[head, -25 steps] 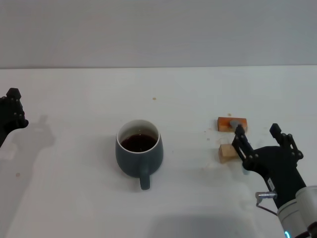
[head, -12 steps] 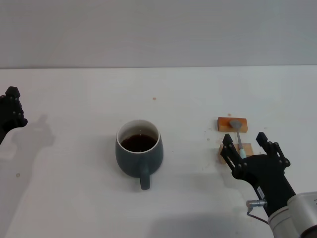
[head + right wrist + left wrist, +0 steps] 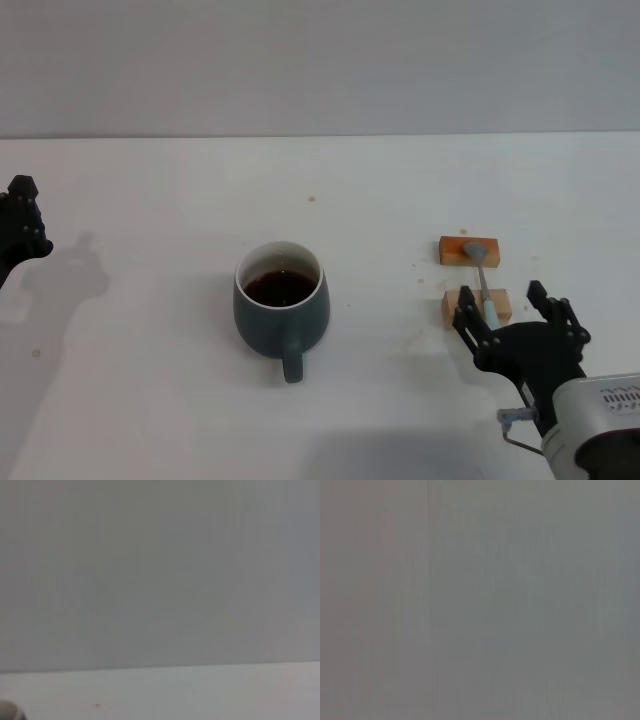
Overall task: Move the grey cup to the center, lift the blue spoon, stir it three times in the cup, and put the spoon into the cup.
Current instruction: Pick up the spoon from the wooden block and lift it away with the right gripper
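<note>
The right gripper (image 3: pixel 505 320) has its fingers (image 3: pixel 467 313) spread wide and holding nothing, down near the bench's front right corner. The spoon (image 3: pixel 482 280) sits right in that gap: its pale blue handle end pokes in between the two fingers, and the rest runs away from them toward the back edge. So the long axis goes front to back, bowl at the far end resting on the far block (image 3: pixel 468 251), handle lying over the near block (image 3: pixel 477 304). The blocks prop it up off the surface, which should leave room for the fingers to get around the handle. I can't tell from the head view how high the tips are relative to the handle, so whether it just needs to close or drop a bit first is a guess.

The cup (image 3: pixel 282 298) is about mid-bench, well to the left of the spoon, dark liquid in it, loop handle pointing at the front edge. Looks already centred to me.

The left gripper (image 3: pixel 22 220) is parked way over at the left edge, can't make out its fingers. Right arm is obviously the nearer one.

The bench (image 3: pixel 150 400) is plain white with a few small brown specks.
</note>
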### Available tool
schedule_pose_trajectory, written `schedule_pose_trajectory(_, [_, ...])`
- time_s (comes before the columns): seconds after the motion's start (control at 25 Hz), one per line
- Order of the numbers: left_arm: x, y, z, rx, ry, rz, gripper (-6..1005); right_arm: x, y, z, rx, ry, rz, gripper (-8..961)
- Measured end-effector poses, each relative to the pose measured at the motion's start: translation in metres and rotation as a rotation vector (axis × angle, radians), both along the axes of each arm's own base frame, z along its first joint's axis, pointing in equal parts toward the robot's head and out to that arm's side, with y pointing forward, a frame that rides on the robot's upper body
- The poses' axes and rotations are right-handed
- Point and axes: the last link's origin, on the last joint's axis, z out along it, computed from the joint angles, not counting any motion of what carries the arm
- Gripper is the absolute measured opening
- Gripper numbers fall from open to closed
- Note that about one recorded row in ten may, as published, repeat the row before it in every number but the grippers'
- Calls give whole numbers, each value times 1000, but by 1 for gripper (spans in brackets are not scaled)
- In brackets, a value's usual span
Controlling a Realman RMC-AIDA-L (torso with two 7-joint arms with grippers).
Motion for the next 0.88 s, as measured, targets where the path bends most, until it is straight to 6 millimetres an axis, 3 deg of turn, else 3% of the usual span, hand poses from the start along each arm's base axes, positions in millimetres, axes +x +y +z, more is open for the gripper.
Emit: schedule_pose_trajectory(0.88, [2, 0, 2, 9, -3, -4, -2, 5, 1, -3, -59, -82, -88, 777])
